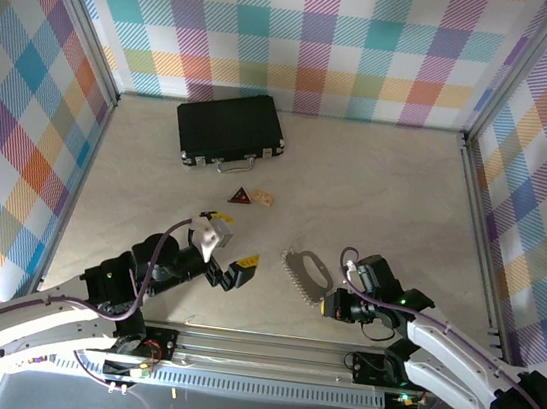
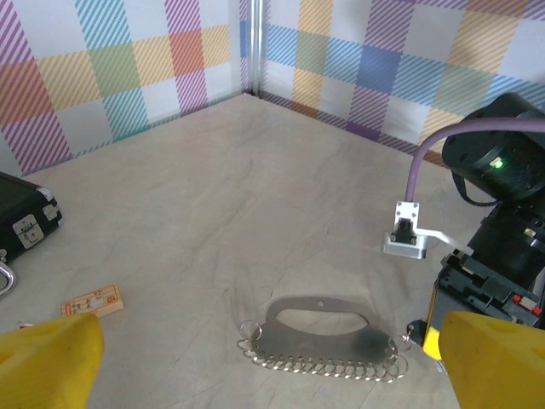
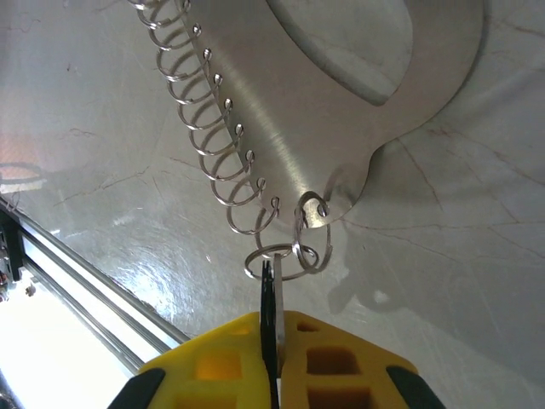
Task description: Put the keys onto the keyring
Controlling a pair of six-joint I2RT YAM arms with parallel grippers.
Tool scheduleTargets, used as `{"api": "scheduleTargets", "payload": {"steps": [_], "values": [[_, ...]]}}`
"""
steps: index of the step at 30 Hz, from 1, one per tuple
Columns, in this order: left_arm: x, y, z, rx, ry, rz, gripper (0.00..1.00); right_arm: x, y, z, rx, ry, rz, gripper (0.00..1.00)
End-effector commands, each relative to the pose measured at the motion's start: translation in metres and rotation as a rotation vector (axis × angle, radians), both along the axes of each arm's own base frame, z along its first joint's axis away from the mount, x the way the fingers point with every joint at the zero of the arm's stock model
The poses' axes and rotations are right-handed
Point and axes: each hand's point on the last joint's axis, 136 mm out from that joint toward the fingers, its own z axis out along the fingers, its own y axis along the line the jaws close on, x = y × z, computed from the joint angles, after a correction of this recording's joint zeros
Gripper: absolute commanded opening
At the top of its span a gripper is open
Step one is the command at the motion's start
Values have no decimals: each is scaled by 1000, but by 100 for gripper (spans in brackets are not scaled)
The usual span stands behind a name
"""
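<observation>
Sitting shut toward the back of the pale marbled table (image 1: pixel 385 199), the black case (image 1: pixel 230 130) has its metal latches and handle facing the arms; its contents are hidden. Just in front of it lie a small dark-red triangle (image 1: pixel 241 196) and a tan chip (image 1: pixel 262 197), close side by side. The chip carries orange print too small to read. The keyring (image 1: pixel 307 273), a flat steel plate with an oval cut-out and a row of small split rings along one edge, lies flat near the front of the table, between the two arms. The right gripper (image 3: pixel 272 328) is at the plate's near end. Its yellow fingers (image 3: pixel 341 358) are clenched on the key (image 3: pixel 274 290), seen edge-on as a dark-and-silver sliver whose tip meets one of the rings. The left gripper (image 2: pixel 272 366) hovers nearby, splayed wide and holding nothing.
</observation>
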Motion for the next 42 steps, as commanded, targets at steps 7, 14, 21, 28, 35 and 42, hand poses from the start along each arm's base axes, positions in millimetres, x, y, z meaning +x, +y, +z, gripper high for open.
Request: {"api": "scheduleTargets", "payload": {"steps": [7,14,21,28,35,42], "values": [[3,1,4,-20,-25,17,100,-3,-2,3,0,-17,-6,23],[2,-4,5,-30,-7,6,100,2,-7,13,-2,-64,-35,31],[18,7,-2,12,31,121,100,11,-15,40,0,-171,-69,51],[47,52,-19,73,46,445,100,36,-18,64,-25,-332,-96,62],[62,82,-36,116,58,652,100,67,-25,87,-107,-501,-122,74],[71,96,-51,156,7,720,100,91,-39,105,-248,-627,-122,86]]}}
